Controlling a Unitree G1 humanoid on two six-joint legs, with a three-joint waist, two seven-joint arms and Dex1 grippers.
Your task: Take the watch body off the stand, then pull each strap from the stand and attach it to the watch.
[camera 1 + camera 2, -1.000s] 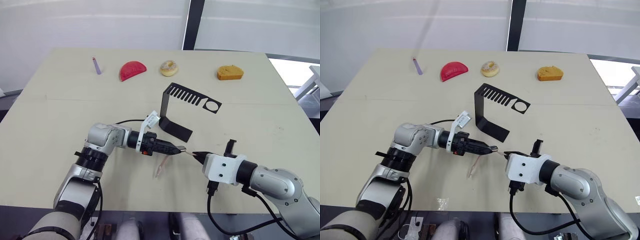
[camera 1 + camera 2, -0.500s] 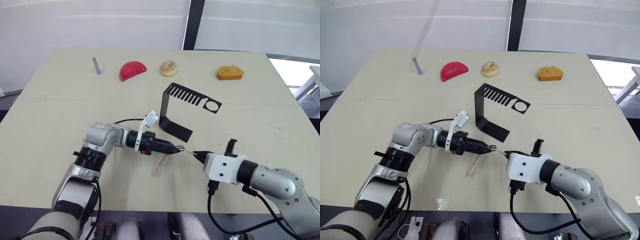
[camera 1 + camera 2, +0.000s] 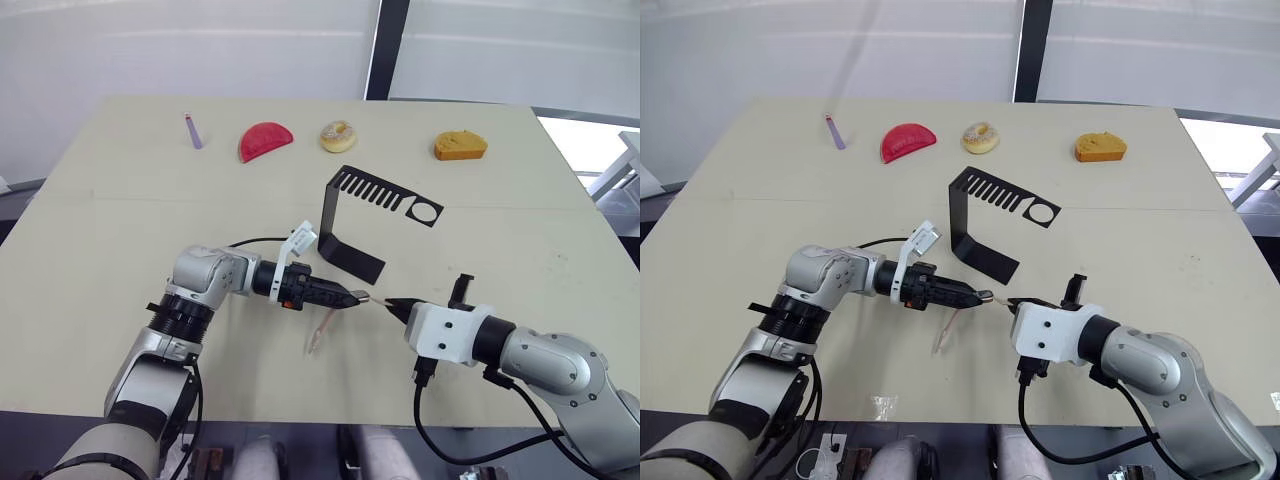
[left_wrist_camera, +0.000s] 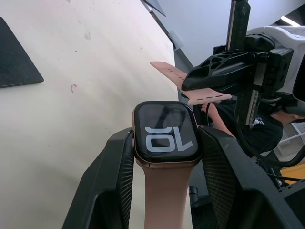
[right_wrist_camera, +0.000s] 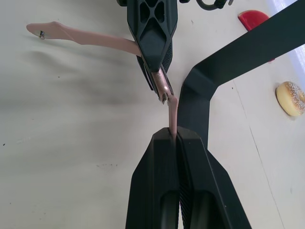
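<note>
**poster1:** Left wrist view has the clearest look. The left pincer point(image 4: 164, 157) is clamped on the watch body point(image 4: 165, 132), one finger on each side of the case, screen showing white digits. One pink strap point(image 4: 164, 195) is already on it, running back between the fingers. In the head views that strap point(image 3: 321, 332) hangs down from the watch toward the surface point(image 3: 120, 230), near the front edge.

**poster2:** And the other arm? Right wrist view shows the right pincer point(image 5: 177, 134) with its fingers pressed together on the second strap point(image 5: 173, 114), pinching it edge-on. The strap's free end sits right at the watch, touching or just beside it, can't tell which.

**poster1:** Same. From the left wrist camera the second strap point(image 4: 183, 86) with its small holes sticks out of the right pincer just beyond the watch's far edge. In the head view the two pincers meet tip to tip, right pincer point(image 3: 392, 306) to the right of the watch.

**poster2:** The stand point(image 3: 350, 220) sits just behind them, mid-surface, nothing hanging on it. Along the far edge: a purple stick point(image 3: 193, 131), a red half-round piece point(image 3: 264, 140), a donut point(image 3: 338, 135) and an orange bread-like chunk point(image 3: 460, 146).
</note>
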